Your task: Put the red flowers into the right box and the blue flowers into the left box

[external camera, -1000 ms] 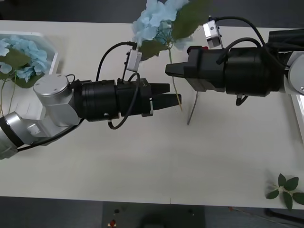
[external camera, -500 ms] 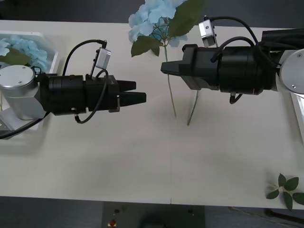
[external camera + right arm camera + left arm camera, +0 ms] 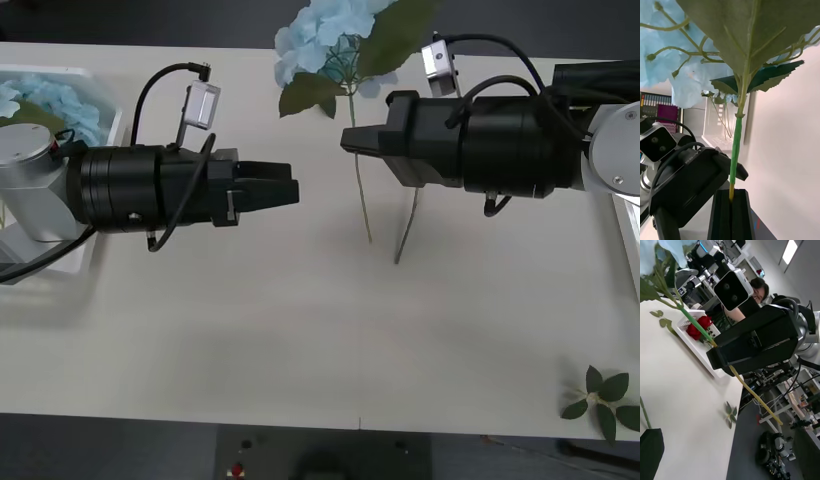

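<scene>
right gripper (image 3: 350,138), upper centre of front view, is clamped on a blue flower (image 3: 325,35) stem, held upright off the table (image 3: 300,340) w/ bloom at top edge, prob. for a handover since its box lies across the table. left gripper (image 3: 290,188), centre-left, is held horizontal facing it, fingers open & empty. left box (image 3: 108,120) at upper left holds blue flowers; red flowers (image 3: 699,326) lie in right box (image 3: 696,348).
</scene>
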`<action>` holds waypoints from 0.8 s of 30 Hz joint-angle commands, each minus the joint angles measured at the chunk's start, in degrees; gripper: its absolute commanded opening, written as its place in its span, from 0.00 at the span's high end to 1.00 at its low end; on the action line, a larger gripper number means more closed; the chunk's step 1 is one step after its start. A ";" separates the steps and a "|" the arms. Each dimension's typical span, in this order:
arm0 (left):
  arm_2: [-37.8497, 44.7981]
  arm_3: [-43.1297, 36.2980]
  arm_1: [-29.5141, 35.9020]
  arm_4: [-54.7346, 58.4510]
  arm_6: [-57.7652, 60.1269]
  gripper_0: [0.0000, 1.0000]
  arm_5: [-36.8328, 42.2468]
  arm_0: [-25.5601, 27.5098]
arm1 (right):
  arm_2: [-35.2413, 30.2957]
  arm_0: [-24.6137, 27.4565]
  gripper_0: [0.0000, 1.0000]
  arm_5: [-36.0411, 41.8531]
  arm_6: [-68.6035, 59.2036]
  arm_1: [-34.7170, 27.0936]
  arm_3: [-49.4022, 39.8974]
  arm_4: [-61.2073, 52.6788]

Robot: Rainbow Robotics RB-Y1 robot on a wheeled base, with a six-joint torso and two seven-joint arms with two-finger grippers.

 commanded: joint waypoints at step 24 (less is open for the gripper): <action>-2.37 -1.64 -9.47 -1.45 18.21 0.00 -12.83 -5.07 | -0.48 -2.39 1.00 -3.76 2.75 0.37 -0.89 1.36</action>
